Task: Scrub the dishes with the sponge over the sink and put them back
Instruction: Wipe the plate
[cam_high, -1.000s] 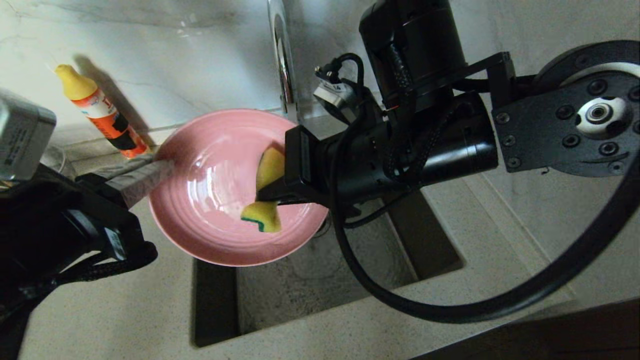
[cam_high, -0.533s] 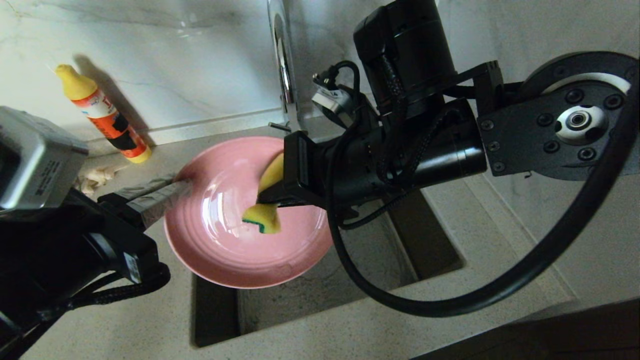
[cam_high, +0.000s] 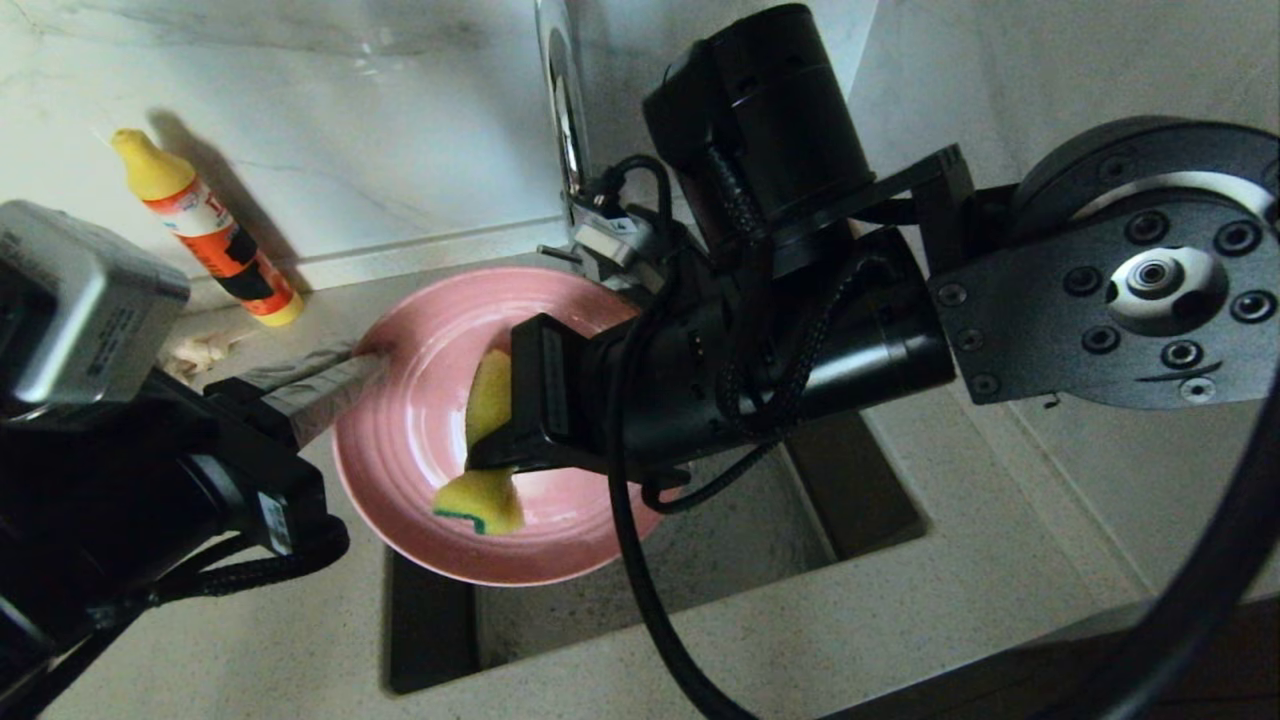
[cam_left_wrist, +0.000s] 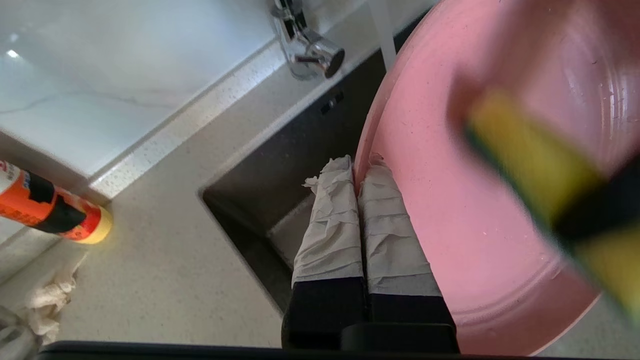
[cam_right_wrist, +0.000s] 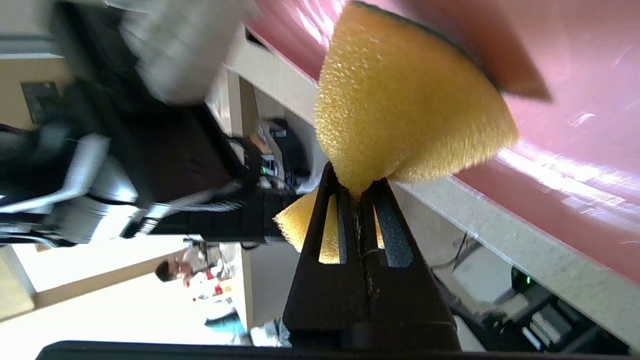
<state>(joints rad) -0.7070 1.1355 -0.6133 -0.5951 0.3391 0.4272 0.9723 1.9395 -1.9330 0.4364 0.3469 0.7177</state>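
Note:
The pink plate (cam_high: 415, 430) hangs tilted over the sink (cam_high: 700, 545), its hollow face turned toward the right arm. My left gripper (cam_high: 362, 357), fingers wrapped in white tape, is shut on the plate's left rim; the left wrist view shows the rim pinched between the taped fingertips (cam_left_wrist: 345, 172) of that gripper (cam_left_wrist: 357, 167). My right gripper (cam_high: 482, 458) is shut on the yellow sponge (cam_high: 480, 503), which bulges out either side of its black fingers and presses on the plate's inner face. In the right wrist view the squeezed sponge (cam_right_wrist: 400, 115) sits against the plate (cam_right_wrist: 575, 75).
A chrome tap (cam_high: 562, 120) rises behind the sink. An orange bottle with a yellow cap (cam_high: 205, 235) leans on the back wall at the left, with a crumpled white rag (cam_high: 195, 352) below it. Speckled counter (cam_high: 250, 620) surrounds the basin.
The plate came down and toward me with the left gripper, now lower over the sink. The right gripper slid the sponge leftward and down across the plate's face.

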